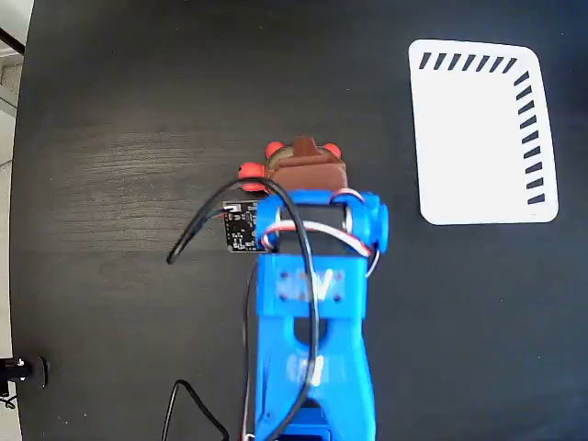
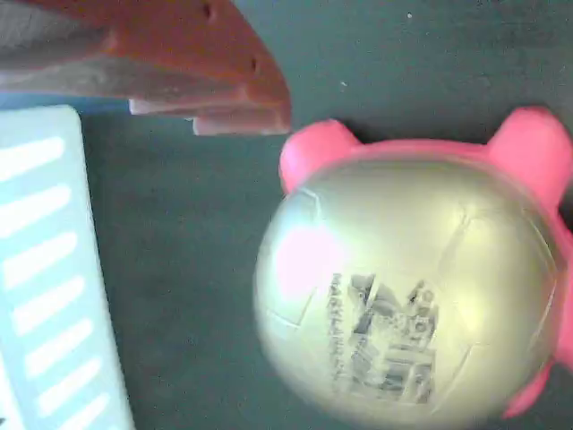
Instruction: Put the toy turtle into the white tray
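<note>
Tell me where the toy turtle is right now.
In the fixed view the toy turtle sits near the middle of the black table, mostly hidden under the gripper, well left of the white tray.

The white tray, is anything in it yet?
Empty. The white tray shows bare in the fixed view; the toy turtle sits on the dark table, under the gripper.

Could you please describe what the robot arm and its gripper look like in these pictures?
The arm is bright blue plastic with black and red-white cables looped along it and a small black circuit board on its left side. The gripper is reddish-brown, and its finger shows orange-red in the wrist view.
</note>
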`<state>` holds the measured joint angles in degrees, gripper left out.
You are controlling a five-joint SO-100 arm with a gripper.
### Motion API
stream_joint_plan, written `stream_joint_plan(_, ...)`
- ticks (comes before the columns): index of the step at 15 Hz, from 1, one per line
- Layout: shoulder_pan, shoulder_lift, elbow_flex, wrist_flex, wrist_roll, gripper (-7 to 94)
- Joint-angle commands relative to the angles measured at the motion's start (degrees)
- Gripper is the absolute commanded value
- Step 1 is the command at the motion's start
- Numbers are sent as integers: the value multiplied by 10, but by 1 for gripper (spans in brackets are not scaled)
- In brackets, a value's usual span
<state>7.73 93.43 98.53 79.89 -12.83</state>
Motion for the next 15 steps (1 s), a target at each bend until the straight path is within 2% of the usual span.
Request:
stream_joint_plan(1, 4, -6, -36, 23, -17, 56)
stream_joint_plan(4, -1, -47, -67, 47, -17, 56)
stream_joint_plan(9, -8, -149, -131, 47, 7, 56)
stream_joint_plan(10, -11, -165, -141, 47, 7, 62)
stream_joint_plan(15, -20, -228, -181, 47, 23, 62)
